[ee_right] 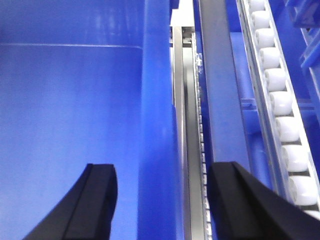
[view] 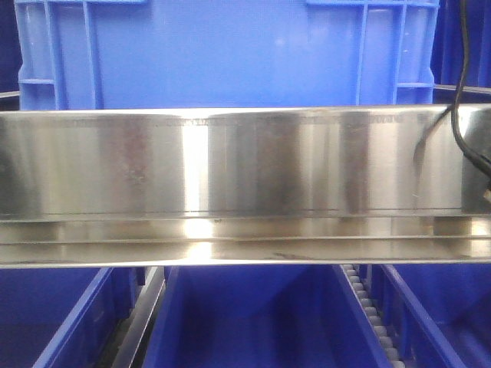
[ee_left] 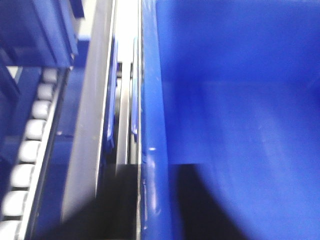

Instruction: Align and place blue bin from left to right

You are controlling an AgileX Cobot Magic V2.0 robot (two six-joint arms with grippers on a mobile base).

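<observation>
The blue bin (view: 222, 54) stands behind a steel shelf rail, its flat side panel facing the front camera. Neither gripper shows in that view. In the left wrist view I look down the bin's wall (ee_left: 154, 100), with its inside (ee_left: 240, 100) to the right. My left gripper (ee_left: 154, 200) is blurred, and its dark fingers (ee_left: 107, 210) press that wall from both sides. In the right wrist view, my right gripper (ee_right: 162, 200) is open and straddles the bin's other wall (ee_right: 157, 100). One finger (ee_right: 95, 200) is inside the bin, the other over the metal rail.
A wide polished steel rail (view: 245, 165) crosses the front view. Other blue bins (view: 253, 322) sit on the level below. White roller tracks (ee_left: 30, 130) (ee_right: 280, 100) run beside the bin on both sides. A black cable (view: 460, 115) hangs at the right.
</observation>
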